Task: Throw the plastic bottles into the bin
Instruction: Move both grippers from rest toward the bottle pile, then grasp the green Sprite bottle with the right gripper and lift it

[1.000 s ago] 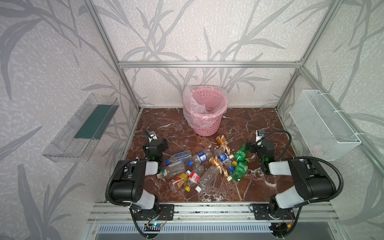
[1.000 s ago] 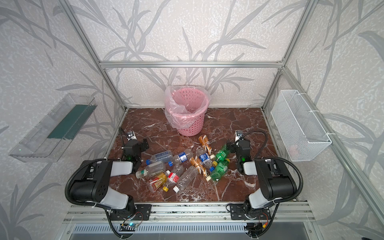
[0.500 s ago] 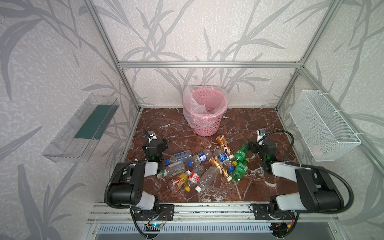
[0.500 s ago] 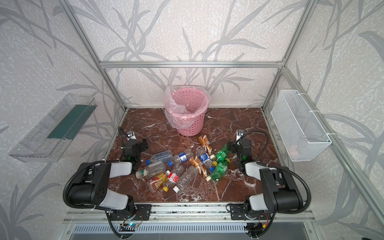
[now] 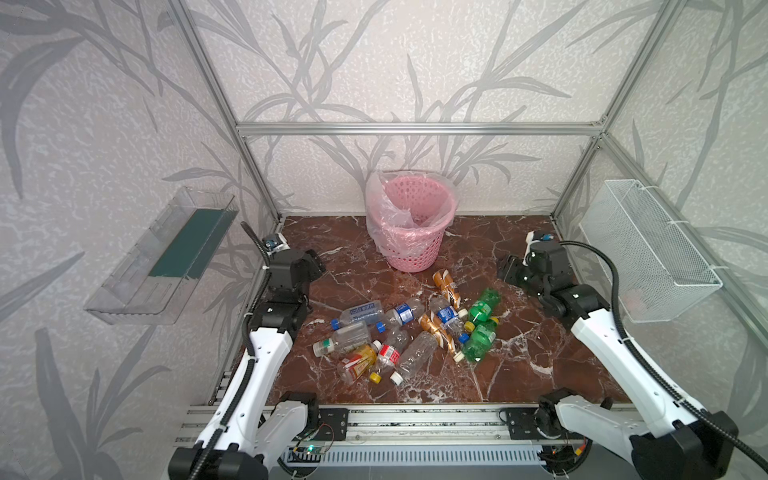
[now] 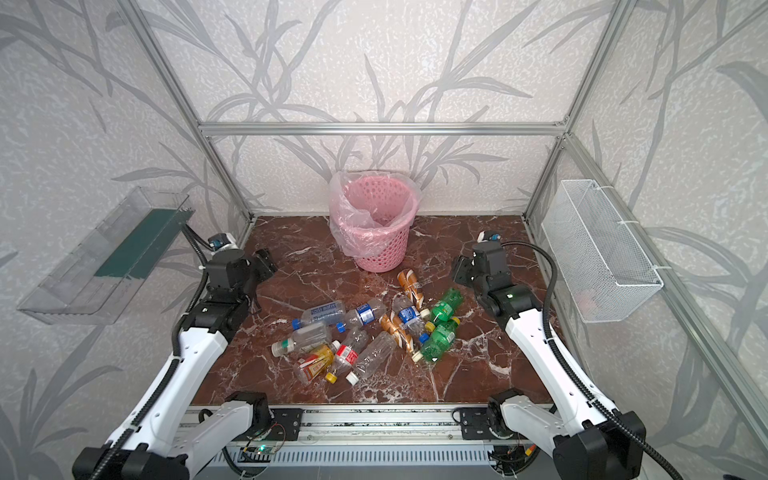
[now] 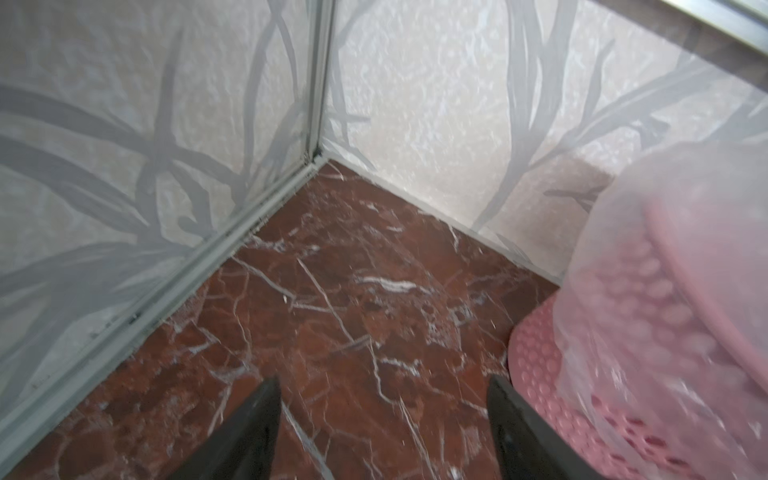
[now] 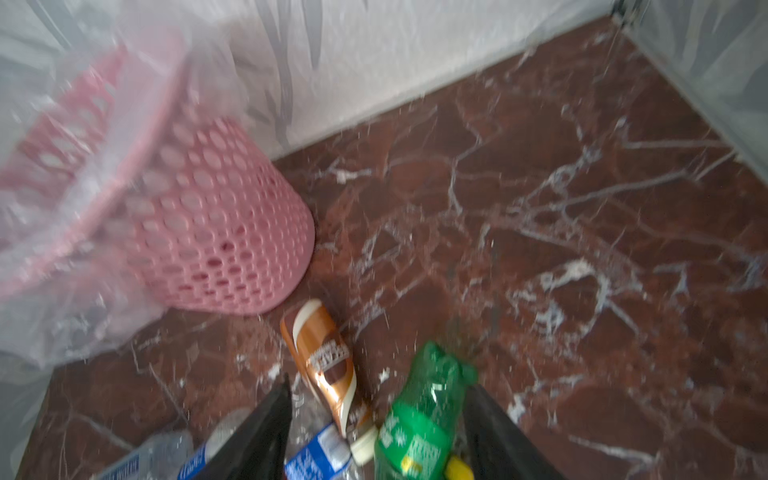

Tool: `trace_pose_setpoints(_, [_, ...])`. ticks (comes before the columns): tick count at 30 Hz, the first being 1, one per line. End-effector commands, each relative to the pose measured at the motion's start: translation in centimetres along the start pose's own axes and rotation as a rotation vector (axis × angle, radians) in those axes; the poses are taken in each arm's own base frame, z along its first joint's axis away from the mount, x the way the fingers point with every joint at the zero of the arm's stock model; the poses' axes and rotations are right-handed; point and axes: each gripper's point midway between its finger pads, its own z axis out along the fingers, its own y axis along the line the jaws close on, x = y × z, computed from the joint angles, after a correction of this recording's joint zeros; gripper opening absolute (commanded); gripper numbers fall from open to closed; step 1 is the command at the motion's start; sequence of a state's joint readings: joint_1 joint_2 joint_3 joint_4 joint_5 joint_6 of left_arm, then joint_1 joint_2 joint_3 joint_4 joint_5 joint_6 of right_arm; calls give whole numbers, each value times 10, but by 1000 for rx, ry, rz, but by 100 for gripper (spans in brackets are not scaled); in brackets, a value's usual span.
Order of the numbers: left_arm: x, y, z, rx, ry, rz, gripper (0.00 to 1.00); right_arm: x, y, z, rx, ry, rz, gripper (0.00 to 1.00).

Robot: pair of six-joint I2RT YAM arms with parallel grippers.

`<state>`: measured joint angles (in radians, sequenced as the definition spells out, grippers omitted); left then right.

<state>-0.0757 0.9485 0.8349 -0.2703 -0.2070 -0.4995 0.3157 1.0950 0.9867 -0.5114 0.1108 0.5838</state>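
Near spread right fingers (image 8: 257, 436), green bottle (image 8: 419, 415) lying untouched, left fingers (image 7: 249, 432) spread near bin (image 7: 540, 365)

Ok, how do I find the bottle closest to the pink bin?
Find the round pink perforated plastic bin at the back of the brown marble floor. Just in front of its base lies an orange-brown wrapped plastic bottle. A second orange-brown bottle lies deeper in the pile; the first one is nearest the bin.

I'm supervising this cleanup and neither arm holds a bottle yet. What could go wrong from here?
The plastic bottles lie piled and touching, so gripping one may roll its neighbours. The loose liner of the bin sags into the opening on one side; a dropped bottle might catch on it.
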Motion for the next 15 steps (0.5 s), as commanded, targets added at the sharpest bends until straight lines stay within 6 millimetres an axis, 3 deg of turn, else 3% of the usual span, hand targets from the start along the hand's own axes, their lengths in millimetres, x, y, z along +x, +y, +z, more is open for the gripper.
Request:
trace_pose_setpoints(1, [62,3,-13,26,231,-12,78,47,-18,-4,104,206,60,65])
trace_pose_setpoints(7, [100,2,-25,62,316,-23,80,79,-23,12,104,292,69,66])
trace_pose_setpoints(15, [105,-4,-31,112,320,-59,81,100,-22,44,111,367,94,76])
